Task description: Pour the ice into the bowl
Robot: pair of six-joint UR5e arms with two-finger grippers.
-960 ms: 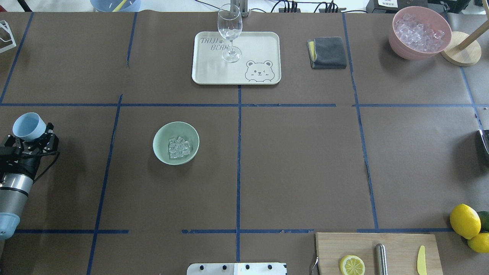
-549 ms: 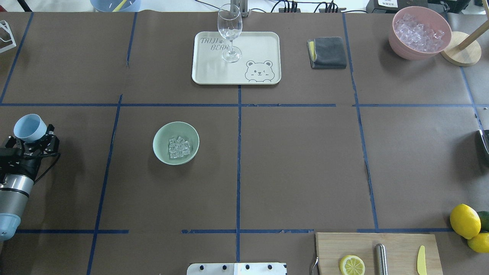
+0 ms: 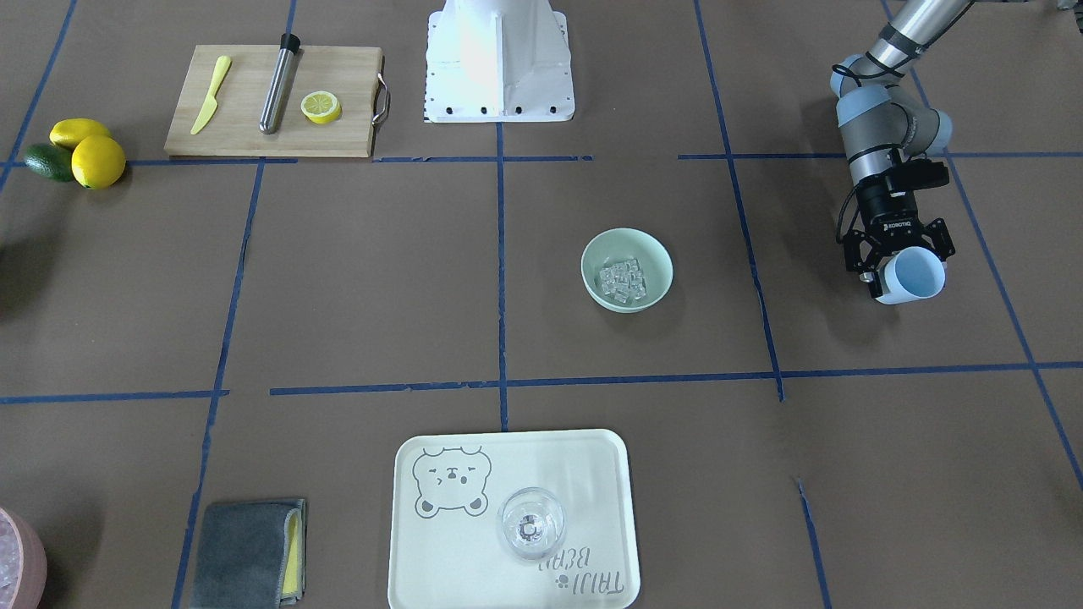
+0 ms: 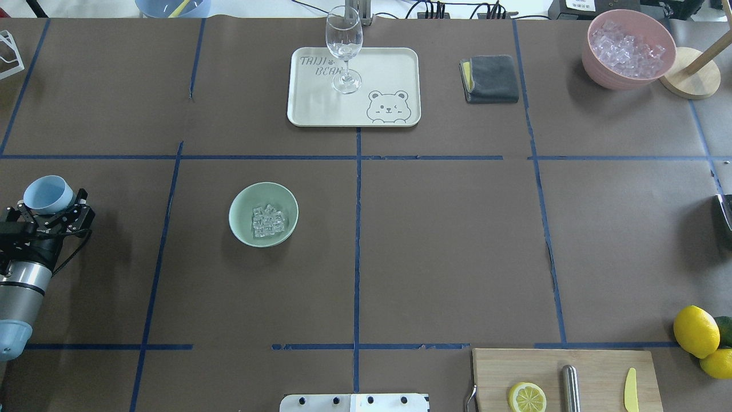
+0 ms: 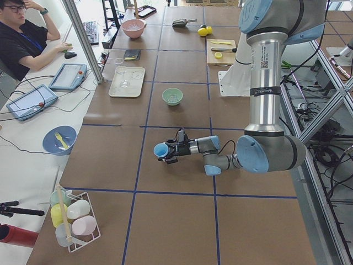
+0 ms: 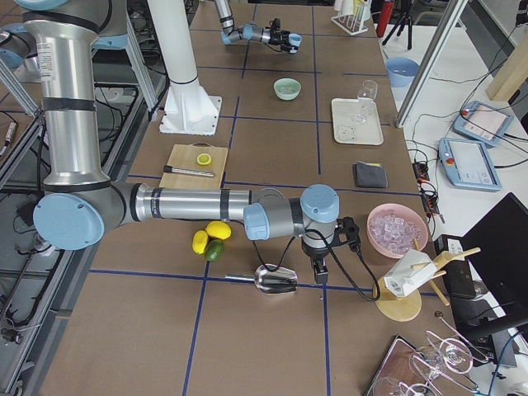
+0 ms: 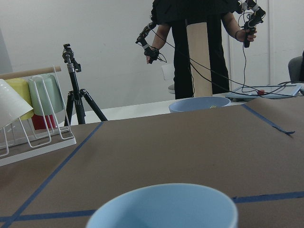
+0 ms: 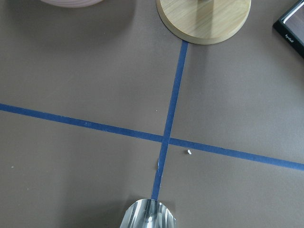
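The pale mint-green bowl [image 4: 240, 217] stands left of the table's middle, with a small heap of clear ice cubes [image 4: 267, 221] in it; both show in the front view too, the bowl [image 3: 596, 254] and the ice [image 3: 622, 280]. My left gripper [image 4: 50, 210] is open around a light blue cup [image 4: 48, 194] at the table's left edge, well to the left of the bowl. The cup's mouth points up, and no ice shows in the cup [image 7: 164, 206]. My right gripper [image 6: 318, 271] shows only in the right side view, next to a metal scoop [image 6: 274, 280]; it is open.
A pink bowl of ice [image 4: 595, 63] stands far right beside a wooden stand [image 4: 689, 80]. A wine glass [image 4: 344, 46] stands on a bear tray [image 4: 389, 68]. A grey cloth [image 4: 490, 79], a cutting board [image 4: 600, 366] and lemons [image 4: 695, 331] lie around. A cup rack [image 7: 28, 109] stands nearby.
My left gripper with the blue cup has shifted slightly toward the robot's side and to the right in the overhead view. The bowl and ice have not moved.
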